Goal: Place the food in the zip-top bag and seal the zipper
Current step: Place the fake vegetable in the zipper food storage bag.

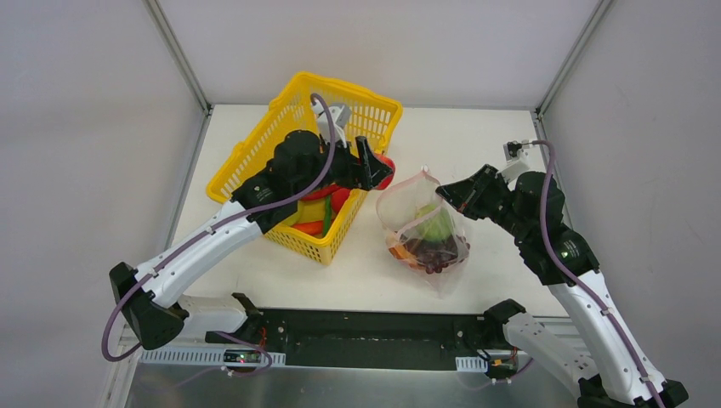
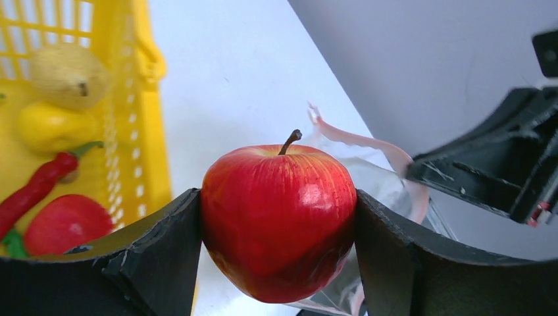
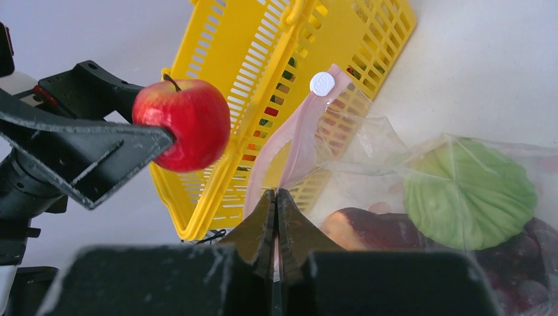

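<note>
The left tool [image 2: 279, 230], clenched on the red apple [image 3: 187, 125], should release only above the zip-top bag [image 1: 425, 229], whose zipper [image 3: 296, 138] the right tool [image 3: 276, 217] pinches.

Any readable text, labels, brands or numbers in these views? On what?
None readable.
White slider on the zip-top bag: any marking on it is too small to read.
Apple and yellow basket: no print visible.
</note>
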`<state>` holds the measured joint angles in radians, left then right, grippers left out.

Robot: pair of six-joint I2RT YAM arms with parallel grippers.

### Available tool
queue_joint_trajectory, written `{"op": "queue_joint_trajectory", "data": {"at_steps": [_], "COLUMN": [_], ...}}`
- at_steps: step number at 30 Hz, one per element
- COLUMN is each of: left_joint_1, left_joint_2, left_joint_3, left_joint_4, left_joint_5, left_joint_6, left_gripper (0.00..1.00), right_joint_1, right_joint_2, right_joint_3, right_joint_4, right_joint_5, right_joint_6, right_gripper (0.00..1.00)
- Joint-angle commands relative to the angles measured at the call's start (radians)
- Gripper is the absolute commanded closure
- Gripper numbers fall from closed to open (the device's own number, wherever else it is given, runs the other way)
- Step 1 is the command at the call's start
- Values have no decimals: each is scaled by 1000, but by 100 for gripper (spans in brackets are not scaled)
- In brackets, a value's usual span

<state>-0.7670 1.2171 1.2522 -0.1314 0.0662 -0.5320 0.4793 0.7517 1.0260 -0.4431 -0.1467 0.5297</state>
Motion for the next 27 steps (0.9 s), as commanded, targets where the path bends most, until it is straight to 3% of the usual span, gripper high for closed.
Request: {"op": "queue_joint_trajectory", "data": {"at_steps": [1, 9, 16, 22, 27], "left_joint_1": [-67, -153, -185, -196, -201], "left_joint_2": [29, 75, 118, 191, 229], "left_joint_3": [18, 66, 88, 138, 196], "left_joint_4": [93, 41, 5, -37, -64], "left_joint_5": [88, 54, 105, 147, 205], "left_joint_6": [31, 110, 132, 139, 144], "left_gripper": [87, 86, 78, 62, 41], "right_joint_1": [-4, -4, -4, -4, -4], "right_joint_2": [-13, -18, -22, -34, -43], "right_joint_3": [26, 27, 25, 23, 23], "right_joint_4": [41, 41, 41, 41, 40], "right_joint_5": [-13, -7, -1, 2, 12], "right_joint_6": [-13, -10, -5, -2, -5], "right_gripper": [99, 98, 99, 98, 98]}}
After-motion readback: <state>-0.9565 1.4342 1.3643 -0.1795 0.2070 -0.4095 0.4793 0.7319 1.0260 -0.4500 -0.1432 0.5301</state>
